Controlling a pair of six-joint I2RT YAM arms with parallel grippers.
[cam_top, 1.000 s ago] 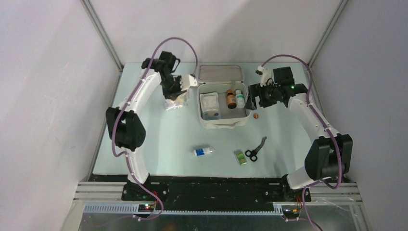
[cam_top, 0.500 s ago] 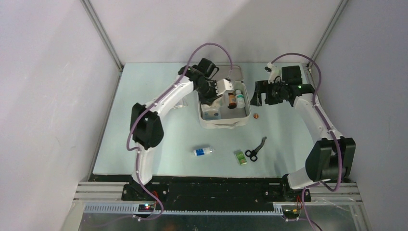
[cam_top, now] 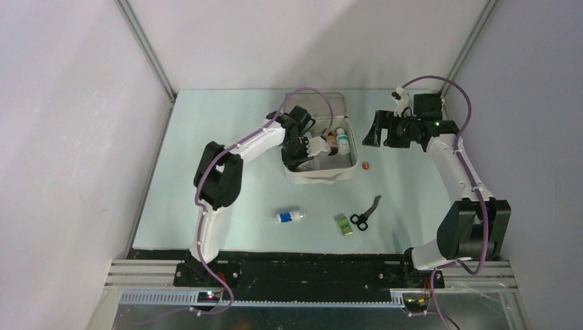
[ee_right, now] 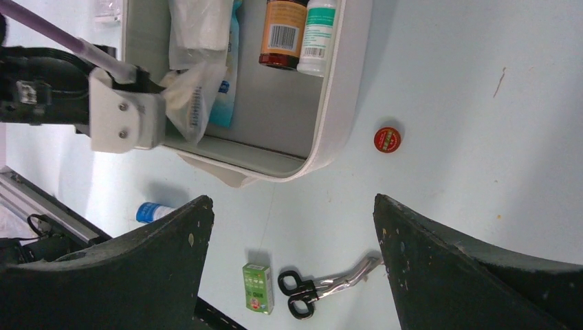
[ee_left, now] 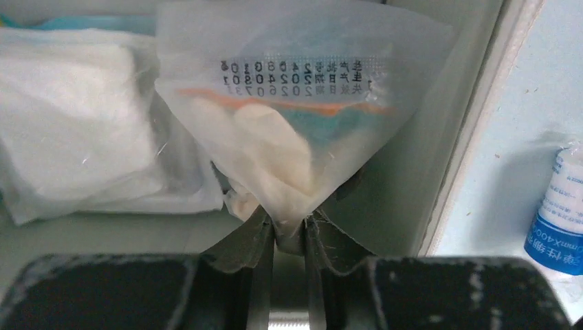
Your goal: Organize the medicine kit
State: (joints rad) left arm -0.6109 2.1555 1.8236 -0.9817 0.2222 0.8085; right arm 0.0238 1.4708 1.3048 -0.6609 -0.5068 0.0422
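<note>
Medicine kit (cam_top: pixel 320 177) lies open at the far middle of a pale blue-green table (cam_top: pixel 261 199) between grey walls (cam_top: pixel 69 137). Over its left half the left gripper (ee_left: pixel 289 232) pinches a clear sachet (ee_left: pixel 295 103) printed with digits, seemingly 20240801 and 20260731. Right of the kit the right gripper (ee_right: pixel 292 203) hangs, fingers spread wide. In the kit's far right corner a brown bottle (ee_right: pixel 283 31) shows a barcode beside a white bottle (ee_right: pixel 319 34); other wording is too small to read.
</note>
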